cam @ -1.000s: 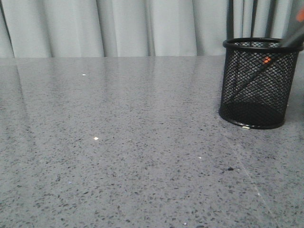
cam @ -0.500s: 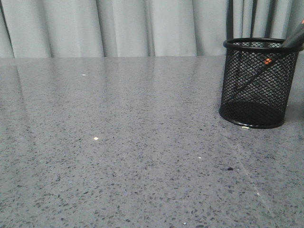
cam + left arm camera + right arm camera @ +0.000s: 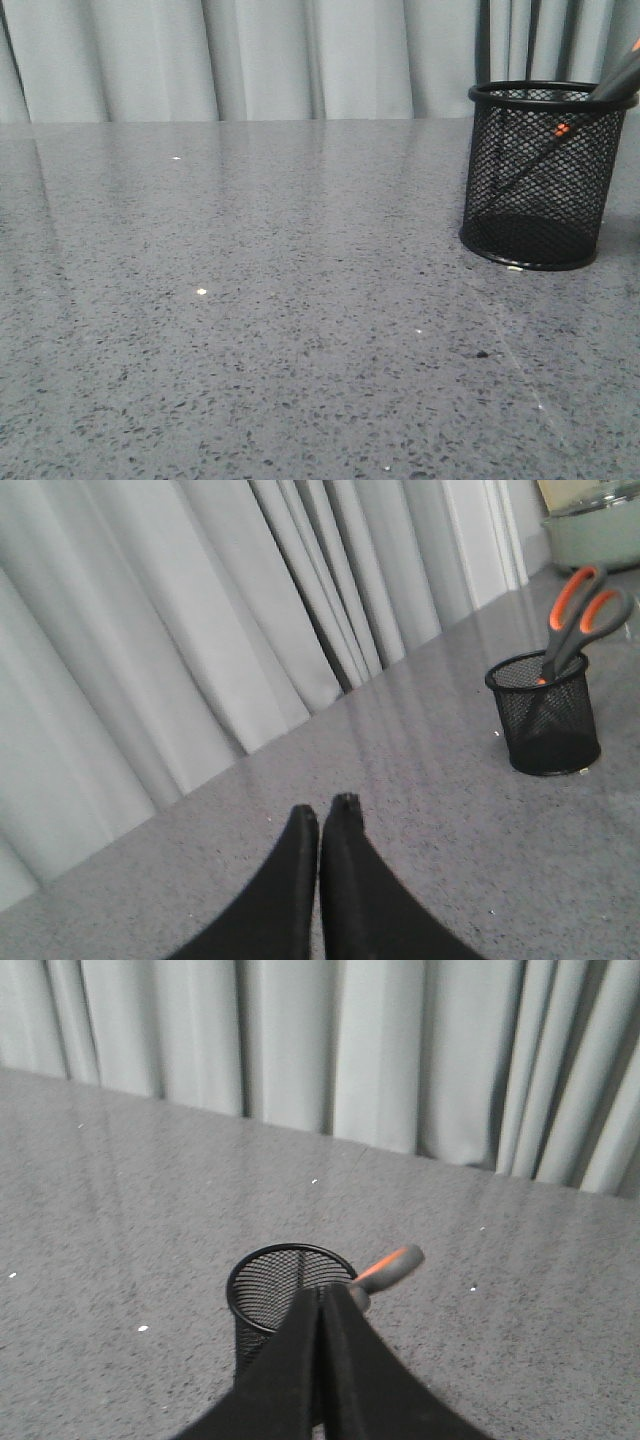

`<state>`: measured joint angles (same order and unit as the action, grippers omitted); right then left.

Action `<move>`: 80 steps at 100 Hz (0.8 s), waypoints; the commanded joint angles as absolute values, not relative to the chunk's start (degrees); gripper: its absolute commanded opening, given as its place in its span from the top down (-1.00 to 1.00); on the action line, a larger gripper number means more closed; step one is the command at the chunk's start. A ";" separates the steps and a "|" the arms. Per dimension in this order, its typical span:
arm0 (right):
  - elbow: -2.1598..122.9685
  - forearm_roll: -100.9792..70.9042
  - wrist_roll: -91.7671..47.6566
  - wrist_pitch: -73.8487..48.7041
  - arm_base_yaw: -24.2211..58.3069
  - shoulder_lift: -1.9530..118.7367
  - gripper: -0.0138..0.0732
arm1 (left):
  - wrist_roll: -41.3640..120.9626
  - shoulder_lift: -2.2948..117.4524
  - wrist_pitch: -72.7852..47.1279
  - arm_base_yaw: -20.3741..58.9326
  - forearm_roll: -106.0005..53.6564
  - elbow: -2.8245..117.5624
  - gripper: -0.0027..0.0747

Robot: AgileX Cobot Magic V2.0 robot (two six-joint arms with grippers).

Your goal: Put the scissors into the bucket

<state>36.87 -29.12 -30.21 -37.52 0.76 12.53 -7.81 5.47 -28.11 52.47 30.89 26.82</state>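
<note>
The black wire-mesh bucket point(image 3: 540, 185) stands upright on the grey table at the right. The scissors point(image 3: 617, 78) stand in it, blades down, leaning on its right rim, with the orange pivot dot showing through the mesh. In the left wrist view the grey-and-orange handles point(image 3: 580, 605) stick out above the bucket point(image 3: 545, 720), and nothing holds them. My right gripper point(image 3: 322, 1295) is shut and empty, drawn back from the bucket point(image 3: 270, 1285), clear of the scissors' handle point(image 3: 392, 1263). My left gripper point(image 3: 320, 815) is shut and empty, far from the bucket. Neither gripper shows in the front view.
Grey curtains point(image 3: 300, 55) hang along the table's far edge. A pale lidded container point(image 3: 595, 530) stands beyond the bucket in the left wrist view. The speckled grey table point(image 3: 250, 300) stretches left of the bucket.
One second ago the scissors' handle was blurred and moving at the bucket's rim. Now it rests still against the rim. The bucket has stayed in place.
</note>
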 commanded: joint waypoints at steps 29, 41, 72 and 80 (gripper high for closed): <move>30.08 -29.97 -30.85 -24.71 0.54 0.24 0.79 | -8.56 6.08 -23.07 52.83 28.63 25.28 0.98; 30.08 -30.09 -30.85 -26.02 0.54 0.24 0.79 | -8.56 6.08 -23.07 52.83 27.63 25.28 0.98; 30.08 -30.09 -30.85 -26.18 0.54 0.24 0.79 | -8.56 6.08 -23.07 52.83 26.91 25.28 0.98; 30.08 -30.09 -30.85 -26.18 0.54 0.24 0.79 | -8.56 6.08 -23.07 52.83 26.91 25.28 0.98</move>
<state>28.98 -29.12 -30.33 -29.69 0.76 -0.59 -7.94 5.47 -27.51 52.47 26.81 23.86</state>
